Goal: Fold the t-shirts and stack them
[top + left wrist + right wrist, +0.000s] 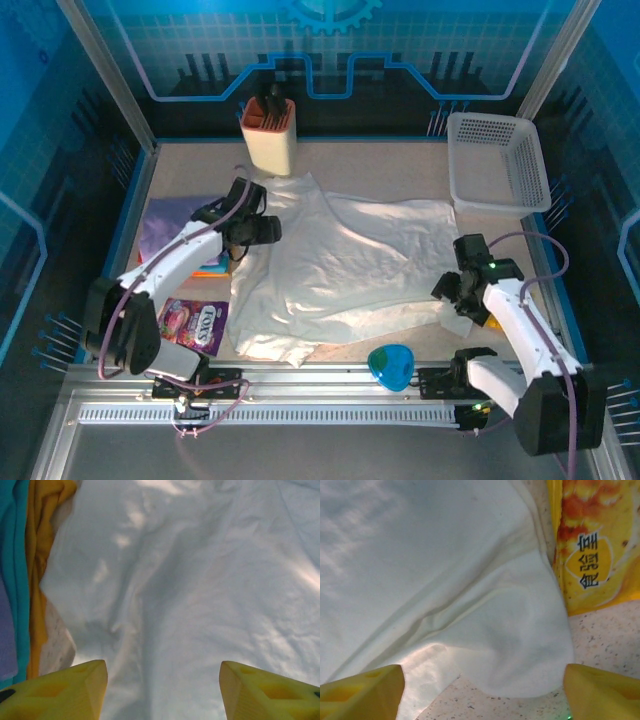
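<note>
Jaws part open, left gripper [162, 676] hangs over the white t-shirt [345, 260] beside the folded garments [168, 216]; right gripper [482, 680], spread wider, over its near-right hem edging bare tabletop [530, 706].

Folded garments [42, 540] left of the left gripper [162, 680] are cut off. A yellow packet [590, 530] by the right gripper [482, 680] is cropped.
</note>
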